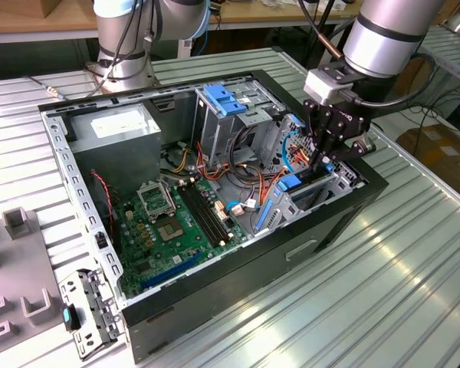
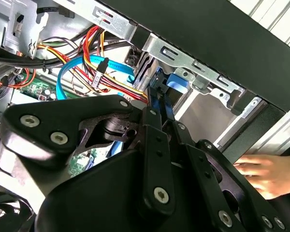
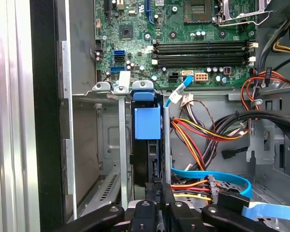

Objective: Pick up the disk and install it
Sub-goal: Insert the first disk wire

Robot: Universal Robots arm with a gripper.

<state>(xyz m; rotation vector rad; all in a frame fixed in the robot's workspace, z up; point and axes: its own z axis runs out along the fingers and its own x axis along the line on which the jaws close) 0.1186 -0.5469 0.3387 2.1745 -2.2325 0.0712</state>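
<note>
The disk (image 3: 147, 124) stands on edge in the metal drive bay (image 3: 122, 145) at the front corner of the open computer case (image 1: 238, 284), with its blue rail end facing out. In the exterior view its blue end (image 1: 290, 182) shows low in the bay on the exterior view's right. My gripper (image 1: 323, 159) reaches down into the bay and is shut on the disk's top edge. In both wrist views the black fingers (image 3: 153, 189) close together on the disk's black part, beside the blue rail (image 2: 162, 94) end.
Red, orange and yellow power wires (image 3: 198, 137) and a blue data cable (image 3: 217, 176) lie right beside the bay. The motherboard (image 1: 180, 218) covers part of the case floor. A second arm's base (image 1: 123, 46) stands behind the case. A person's hand (image 2: 261, 173) rests outside the case wall.
</note>
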